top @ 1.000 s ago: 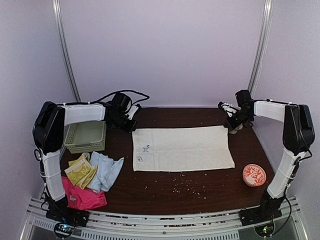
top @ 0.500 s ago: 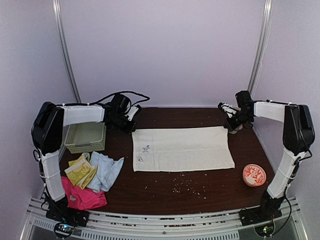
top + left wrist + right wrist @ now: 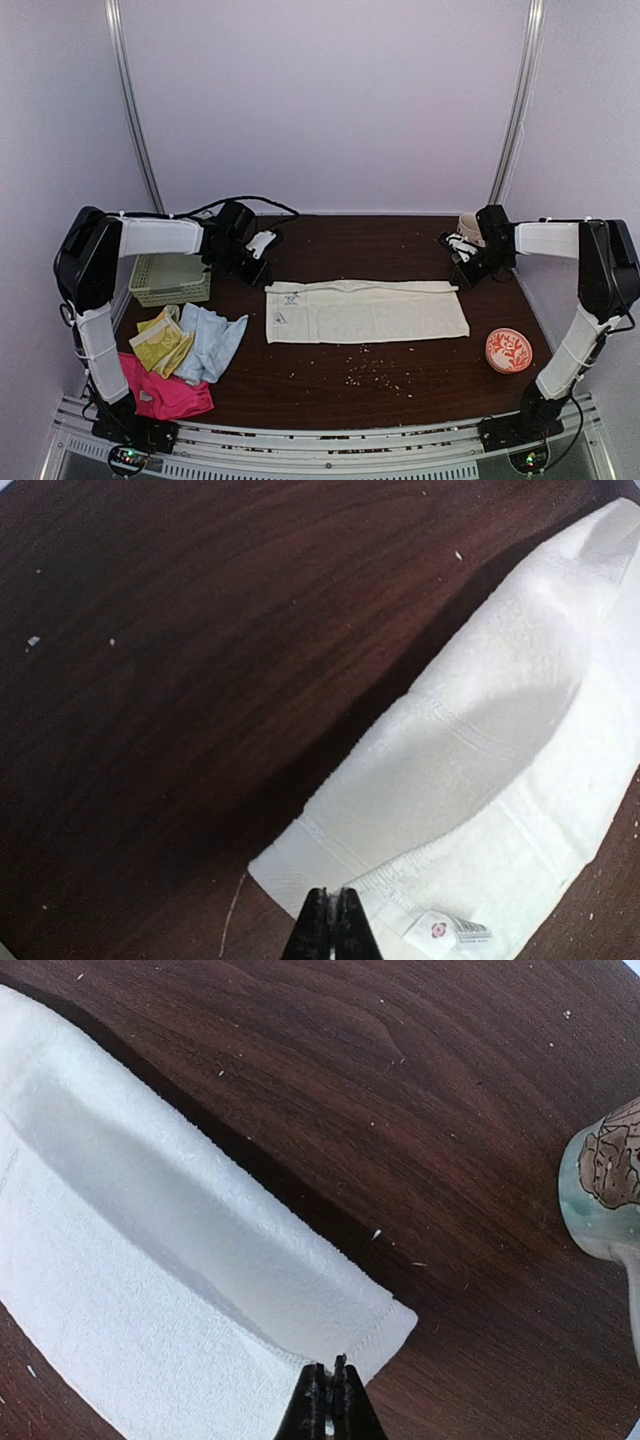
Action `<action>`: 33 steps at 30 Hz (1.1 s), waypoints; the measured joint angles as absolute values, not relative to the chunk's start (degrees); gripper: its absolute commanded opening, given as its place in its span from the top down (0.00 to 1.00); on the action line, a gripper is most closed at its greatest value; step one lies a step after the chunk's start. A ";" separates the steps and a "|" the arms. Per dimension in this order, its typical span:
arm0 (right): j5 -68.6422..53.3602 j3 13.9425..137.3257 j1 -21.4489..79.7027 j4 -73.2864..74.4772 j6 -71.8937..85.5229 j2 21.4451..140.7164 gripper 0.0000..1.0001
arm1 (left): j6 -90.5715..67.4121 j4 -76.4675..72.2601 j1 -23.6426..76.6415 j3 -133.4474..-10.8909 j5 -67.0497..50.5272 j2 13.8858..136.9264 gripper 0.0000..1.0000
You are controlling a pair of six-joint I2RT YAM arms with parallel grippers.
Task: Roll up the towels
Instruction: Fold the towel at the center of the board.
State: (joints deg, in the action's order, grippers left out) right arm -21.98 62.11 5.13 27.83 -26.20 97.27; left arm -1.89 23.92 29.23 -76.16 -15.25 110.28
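A cream-white towel (image 3: 365,312) lies spread on the dark table, its far edge folded forward into a long flap. My left gripper (image 3: 262,268) is shut on the towel's far left corner (image 3: 330,905); the raised flap (image 3: 480,720) runs away from it. My right gripper (image 3: 458,268) is shut on the far right corner (image 3: 345,1360), with the folded flap (image 3: 200,1230) beside it. A pale blue towel (image 3: 210,342), a yellow-green patterned one (image 3: 160,342) and a hot-pink one (image 3: 165,395) lie heaped at the near left.
A pale green slotted basket (image 3: 172,278) stands at the left edge behind the heap. A red patterned disc (image 3: 509,350) lies at the near right. A painted cup (image 3: 468,225) stands at the far right, also in the right wrist view (image 3: 605,1195). Crumbs dot the table.
Both grippers have pulled the towel's far edge toward the front, folding it over. The towel now looks narrower. The cup behind the right gripper has come into view.
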 measured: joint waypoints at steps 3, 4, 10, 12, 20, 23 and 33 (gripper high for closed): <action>-22.00 60.86 5.08 28.47 -27.05 94.96 1.00 | -1.65 25.45 29.26 -75.33 -17.21 109.78 1.00; -22.02 60.27 5.10 28.64 -27.31 93.95 1.00 | -1.41 26.17 29.30 -75.16 -17.82 109.51 1.00; -22.04 56.73 5.02 30.24 -29.17 88.73 1.00 | -0.23 29.69 29.69 -73.69 -19.62 106.76 1.00; -22.13 55.77 4.93 30.61 -29.87 87.99 1.00 | -0.08 30.33 29.71 -73.19 -20.05 106.02 1.00; -24.77 50.35 4.75 33.63 -34.02 85.38 1.00 | 0.58 32.14 30.50 -70.87 -22.76 105.21 1.00; -24.71 48.99 4.71 34.33 -35.70 84.75 1.00 | 1.04 33.28 31.07 -70.59 -23.57 105.21 1.00; -24.95 47.72 4.36 36.07 -40.10 84.62 1.00 | 1.96 34.65 32.34 -68.42 -25.63 105.23 1.00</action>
